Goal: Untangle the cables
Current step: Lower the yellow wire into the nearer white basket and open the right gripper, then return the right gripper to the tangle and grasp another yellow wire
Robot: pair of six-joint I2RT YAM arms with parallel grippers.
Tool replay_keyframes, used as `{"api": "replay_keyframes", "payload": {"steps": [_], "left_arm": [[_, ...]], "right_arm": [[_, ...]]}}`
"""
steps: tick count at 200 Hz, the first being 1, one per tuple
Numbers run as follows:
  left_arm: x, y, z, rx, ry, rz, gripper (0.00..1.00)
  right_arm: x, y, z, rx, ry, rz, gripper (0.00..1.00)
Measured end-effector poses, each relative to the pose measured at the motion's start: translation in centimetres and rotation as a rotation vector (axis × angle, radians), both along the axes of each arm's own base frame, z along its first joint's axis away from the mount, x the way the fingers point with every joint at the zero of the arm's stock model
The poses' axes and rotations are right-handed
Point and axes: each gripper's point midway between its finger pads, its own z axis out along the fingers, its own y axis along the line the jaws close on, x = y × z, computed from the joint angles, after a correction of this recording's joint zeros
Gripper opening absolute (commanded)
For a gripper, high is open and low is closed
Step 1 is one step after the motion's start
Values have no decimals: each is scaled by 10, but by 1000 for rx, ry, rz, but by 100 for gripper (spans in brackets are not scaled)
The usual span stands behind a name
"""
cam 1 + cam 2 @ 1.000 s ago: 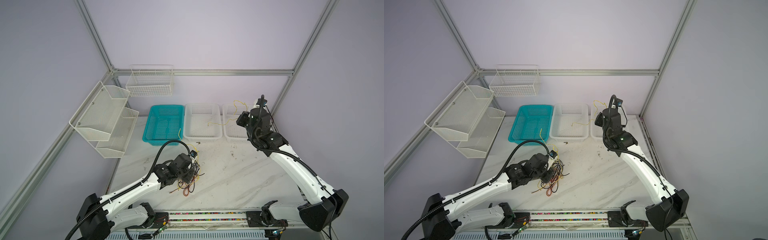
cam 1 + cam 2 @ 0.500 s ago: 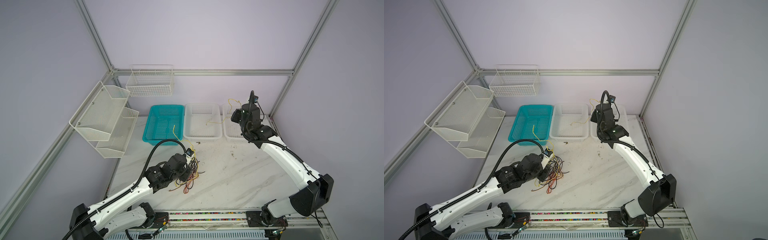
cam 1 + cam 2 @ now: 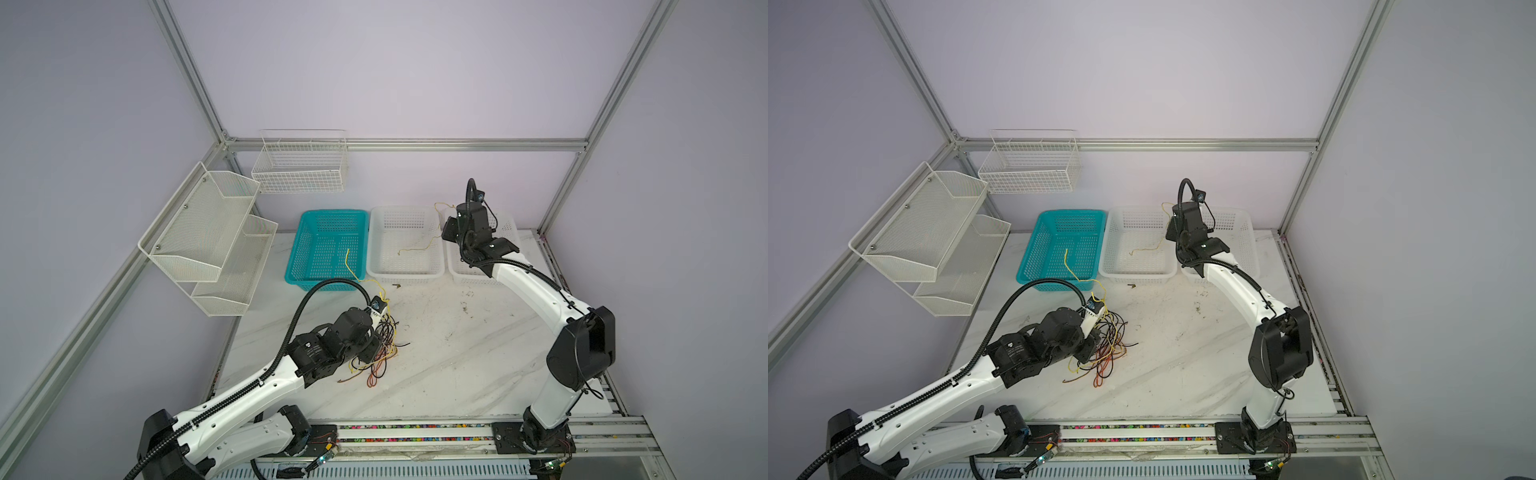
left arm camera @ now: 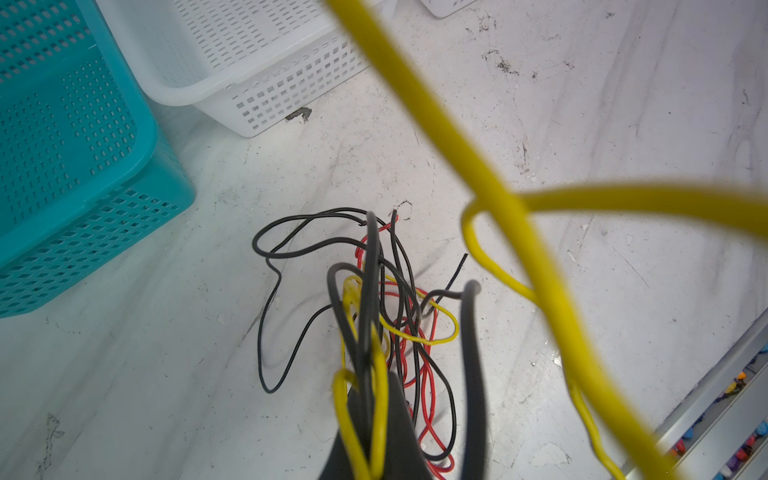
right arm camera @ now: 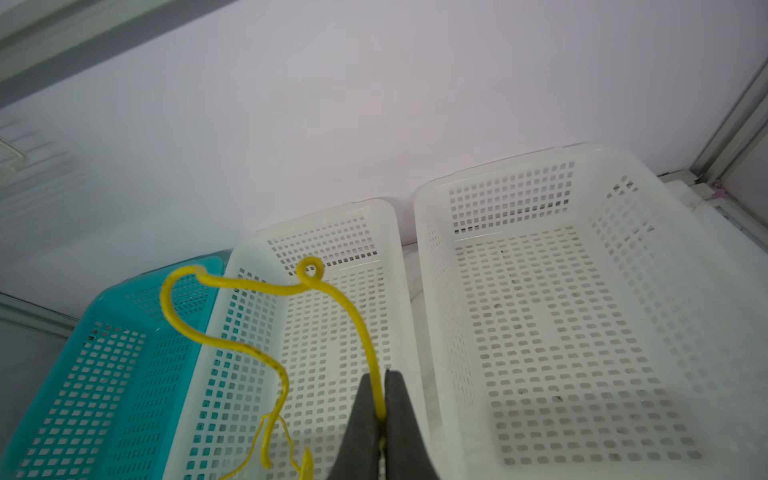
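A tangle of thin yellow, black and red cables (image 3: 381, 353) (image 3: 1106, 351) lies on the marble table left of the middle. My left gripper (image 3: 371, 348) (image 4: 376, 399) is held above the tangle, shut on yellow and black strands that loop round its fingers. One yellow strand (image 3: 348, 261) arcs up from there over the teal basket's front and crosses close to the left wrist camera (image 4: 490, 187). My right gripper (image 3: 446, 233) (image 5: 377, 378) hangs above the middle white basket, shut on a separate yellow cable (image 5: 253, 286) (image 3: 419, 248), which curls upward and dangles into that basket.
Three baskets stand in a row at the back: teal (image 3: 296, 266), middle white (image 3: 376, 253) and right white (image 3: 510, 226). White mesh shelves (image 3: 208, 232) hang on the left wall and a wire basket (image 3: 299, 166) on the back wall. A rail (image 3: 415, 432) runs along the table's front.
My right arm has swung left with the yellow cable, from the right white basket to above the middle one. The left arm has shifted slightly above the tangle.
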Motion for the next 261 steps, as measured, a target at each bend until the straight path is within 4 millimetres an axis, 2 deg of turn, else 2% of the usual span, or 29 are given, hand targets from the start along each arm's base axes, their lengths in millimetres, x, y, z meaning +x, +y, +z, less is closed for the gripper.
{"api": "replay_keyframes", "payload": {"steps": [42,62,98,116,132,143,156,197,261], "left_arm": [[0,0,0,2,0,1,0],[0,1,0,4,-1,3,0],[0,1,0,5,-1,4,0],[0,1,0,5,-1,4,0],[0,1,0,5,-1,4,0],[0,1,0,5,-1,4,0],[0,1,0,5,-1,4,0],[0,1,0,4,1,2,0],[-1,0,-1,1,4,-2,0]], "right_arm": [[36,36,-41,-26,72,62,0],[46,52,-62,-47,109,90,0],[59,68,-102,-90,190,119,0],[62,73,-120,-104,236,137,9],[62,72,-129,-113,268,145,18],[61,72,-132,-113,284,151,24],[58,75,-131,-106,296,164,36],[50,85,-121,-105,302,206,58],[34,92,-85,-84,276,247,61]]}}
